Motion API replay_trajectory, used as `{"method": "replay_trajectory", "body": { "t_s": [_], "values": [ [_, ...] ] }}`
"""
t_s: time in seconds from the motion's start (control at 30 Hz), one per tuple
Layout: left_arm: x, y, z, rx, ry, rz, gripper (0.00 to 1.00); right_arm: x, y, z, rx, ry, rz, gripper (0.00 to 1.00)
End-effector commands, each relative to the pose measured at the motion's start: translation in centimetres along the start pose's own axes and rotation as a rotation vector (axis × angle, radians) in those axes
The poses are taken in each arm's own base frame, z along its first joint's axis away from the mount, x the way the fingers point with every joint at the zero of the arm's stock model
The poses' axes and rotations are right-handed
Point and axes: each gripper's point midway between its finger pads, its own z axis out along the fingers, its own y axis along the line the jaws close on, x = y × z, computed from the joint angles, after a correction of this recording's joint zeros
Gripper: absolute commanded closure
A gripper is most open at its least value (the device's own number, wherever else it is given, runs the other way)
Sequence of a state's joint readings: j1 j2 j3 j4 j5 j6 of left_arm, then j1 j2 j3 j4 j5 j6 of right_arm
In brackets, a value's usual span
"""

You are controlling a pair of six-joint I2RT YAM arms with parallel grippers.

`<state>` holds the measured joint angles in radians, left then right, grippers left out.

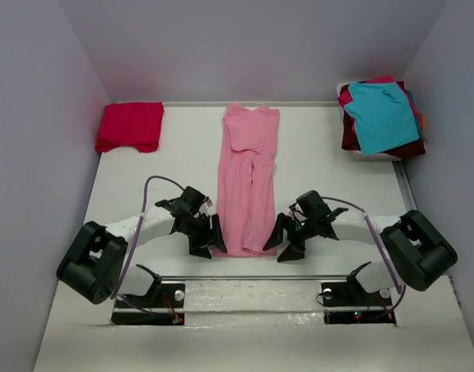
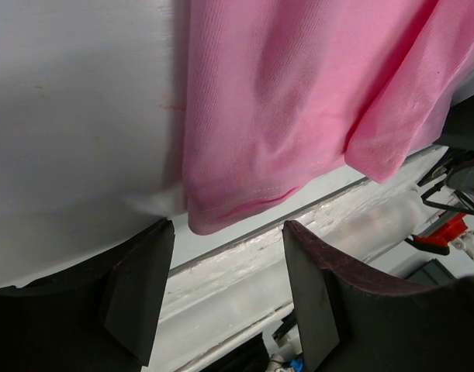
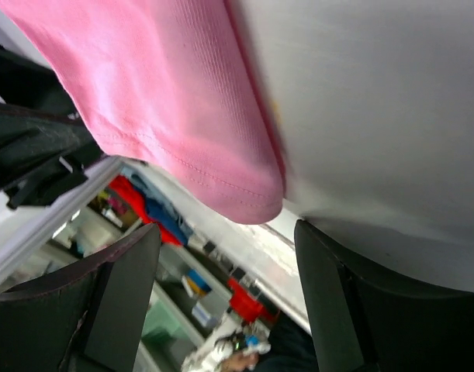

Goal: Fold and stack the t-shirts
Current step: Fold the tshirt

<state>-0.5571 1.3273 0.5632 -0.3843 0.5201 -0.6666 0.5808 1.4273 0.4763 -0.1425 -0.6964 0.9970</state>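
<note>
A pink t-shirt (image 1: 248,174) lies lengthwise in the middle of the table, its sides folded in to a long narrow strip. Its near hem shows in the left wrist view (image 2: 299,108) and in the right wrist view (image 3: 167,101). My left gripper (image 1: 208,240) is open at the hem's near left corner, touching nothing. My right gripper (image 1: 285,242) is open at the hem's near right corner, also empty. A folded red t-shirt (image 1: 130,126) lies at the far left. A pile of unfolded shirts with a cyan one on top (image 1: 382,116) sits at the far right.
The table's near edge (image 2: 244,248) runs a little in front of both grippers. Grey walls close off the left, back and right sides. Bare white table (image 1: 330,163) lies on both sides of the pink shirt.
</note>
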Motion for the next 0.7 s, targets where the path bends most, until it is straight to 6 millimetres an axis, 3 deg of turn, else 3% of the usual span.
{"method": "replay_trajectory", "body": {
  "t_s": [0.0,0.2,0.43,0.67],
  "values": [
    [0.4,-0.1,-0.1,0.009,0.014,0.019,0.3,-2.2,-1.3,-1.3,0.094,-0.168,-0.034,0.24],
    [0.3,-0.2,0.1,0.02,0.005,0.026,0.3,-2.5,-0.5,-2.2,0.028,-0.253,-0.069,0.24],
    [0.4,0.1,0.3,0.031,-0.007,0.033,0.3,-1.5,-1.1,-0.8,-0.024,-0.173,-0.043,0.26],
    [0.3,0.4,0.4,0.026,-0.029,0.023,0.3,-2.5,-0.6,-0.9,-0.034,-0.224,-0.071,0.26]
  ]
}}
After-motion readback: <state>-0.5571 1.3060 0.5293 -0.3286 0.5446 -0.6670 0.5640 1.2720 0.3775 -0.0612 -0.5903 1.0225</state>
